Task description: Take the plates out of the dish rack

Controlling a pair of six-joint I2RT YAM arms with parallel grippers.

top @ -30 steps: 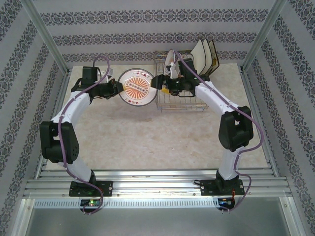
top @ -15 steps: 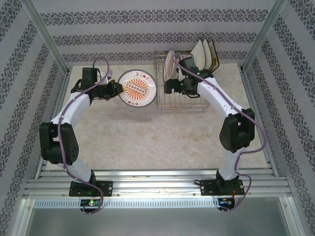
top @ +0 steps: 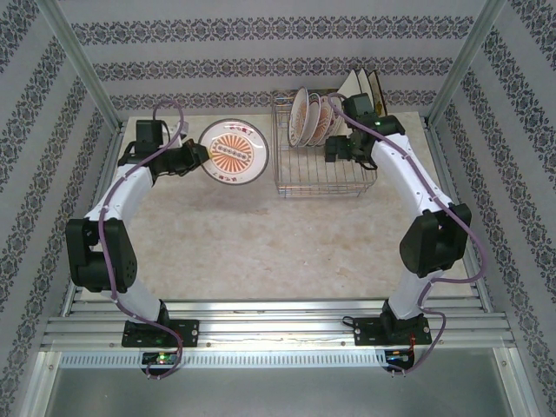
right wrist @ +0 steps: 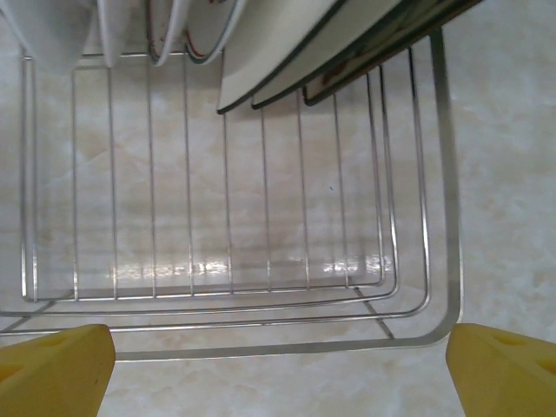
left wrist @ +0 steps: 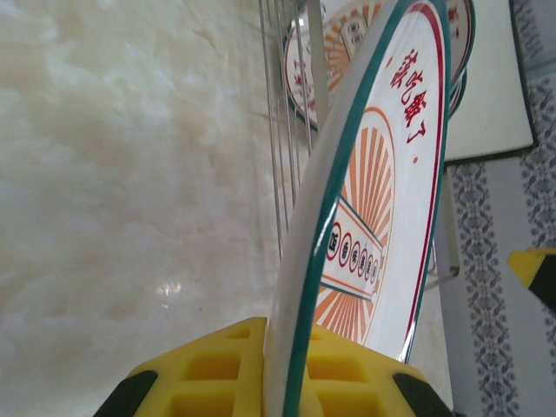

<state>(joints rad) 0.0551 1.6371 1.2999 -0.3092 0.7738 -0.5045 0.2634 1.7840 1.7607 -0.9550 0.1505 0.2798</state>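
Note:
My left gripper is shut on the rim of a round white plate with an orange sunburst and a green edge, held nearly flat above the table left of the dish rack. In the left wrist view the plate stands edge-on between the yellow fingers. My right gripper hangs open over the rack's right half. Its wrist view shows the rack floor below, round plates at top left and square cream plates leaning beside them. Round plates and square plates stand in the rack.
The silver wire rack stands at the back of the marble-look table, near the patterned back wall. Metal frame posts rise at both sides. The rack's near rim curves round under my right gripper.
My right gripper has swung right, away from the held plate, to above the rack's right half. My left gripper has drawn the round plate a little left and back.

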